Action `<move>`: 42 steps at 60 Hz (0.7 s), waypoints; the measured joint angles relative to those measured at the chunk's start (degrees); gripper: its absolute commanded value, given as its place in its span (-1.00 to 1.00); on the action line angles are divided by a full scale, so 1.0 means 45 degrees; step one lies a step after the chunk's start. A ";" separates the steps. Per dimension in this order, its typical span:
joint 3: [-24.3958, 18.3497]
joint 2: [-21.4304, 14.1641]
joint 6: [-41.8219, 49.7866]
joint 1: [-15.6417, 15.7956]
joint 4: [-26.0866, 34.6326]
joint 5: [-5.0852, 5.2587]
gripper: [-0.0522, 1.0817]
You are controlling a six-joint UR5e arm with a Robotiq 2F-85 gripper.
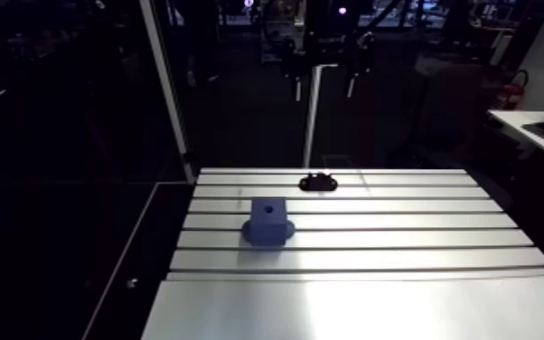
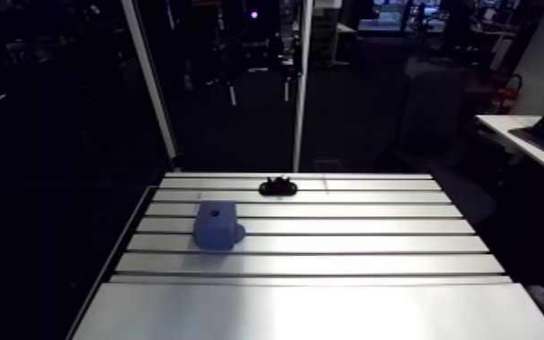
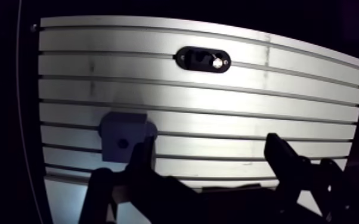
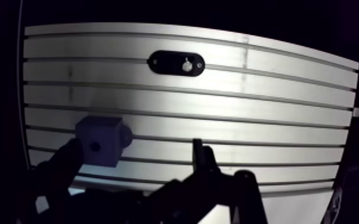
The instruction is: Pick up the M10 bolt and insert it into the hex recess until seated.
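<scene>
While the gripper [image 3: 210, 146] holds its two dark fingers [image 3: 284, 159] spread and empty above the slotted aluminium desk [image 3: 289, 89], the small shiny metal bolt [image 3: 217, 62] sits in a black oval holder [image 3: 194, 58], well apart from the blue block [image 3: 119, 134].

The desk [image 1: 375, 231] is a pale aluminium top with long slots running across it from side to side, one after another. Its nearest stretch is a smooth plain plate with no slots. Two things sit on the slotted part, well apart from each other. A blue block [image 1: 267, 221] stands toward the left, with a small dark hole in its top face and a short stub sticking out of one side. Farther back, near the far edge, lies a flat black holder [image 1: 318, 182] with rounded ends. A shiny metal piece [image 3: 217, 62] shows toward one end of it (too small to make out properly).
</scene>
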 measured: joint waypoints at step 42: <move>0.1525 0.1552 -0.1174 -0.0934 -0.4299 0.0441 -0.78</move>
